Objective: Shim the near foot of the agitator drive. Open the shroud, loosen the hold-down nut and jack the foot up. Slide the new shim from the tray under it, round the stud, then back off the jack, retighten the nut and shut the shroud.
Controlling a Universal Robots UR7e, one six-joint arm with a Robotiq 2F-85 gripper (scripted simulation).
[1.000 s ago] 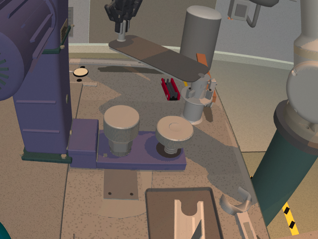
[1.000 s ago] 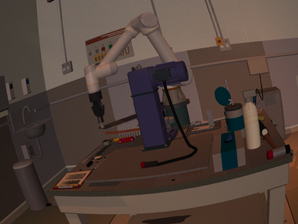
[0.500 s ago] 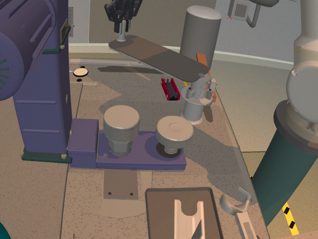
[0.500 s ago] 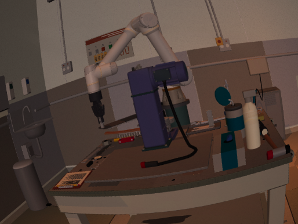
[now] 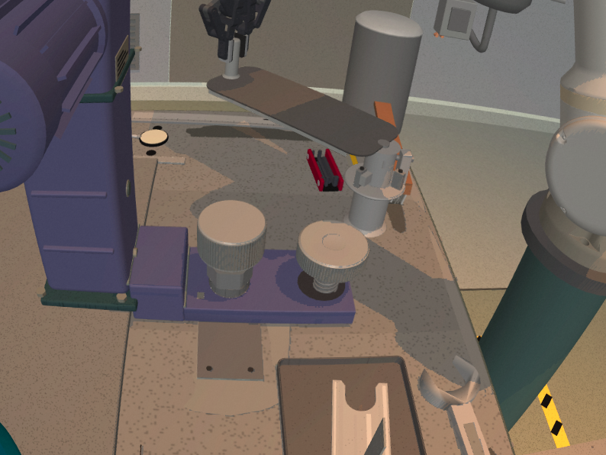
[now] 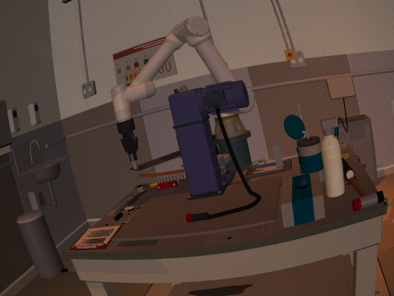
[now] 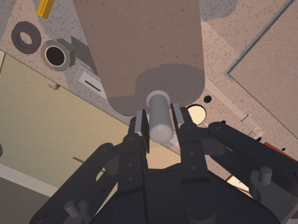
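Note:
The slotted pale shim (image 5: 360, 416) lies in the tray (image 5: 350, 406) at the near edge, its lower end cut off by the frame. The flat shroud plate (image 5: 303, 110) is swung out to the far side on its grey post (image 5: 379, 147). My gripper (image 5: 234, 49) (image 7: 160, 122) stands open around the shroud's upright handle pin (image 5: 232, 61) (image 7: 160, 119), holding nothing. On the purple foot (image 5: 269, 289) stand two knurled knobs, the taller (image 5: 231, 245) on the left and the lower (image 5: 332, 254) on the right.
The tray sits beside a wrench (image 5: 460, 396) on its right. The purple drive housing (image 5: 68, 147) towers on the left. A red tool (image 5: 324, 170) lies behind the foot. The arm's teal base (image 5: 543, 313) stands at the right. A loose nut (image 7: 57, 55) and washer (image 7: 26, 37) lie at the bench edge.

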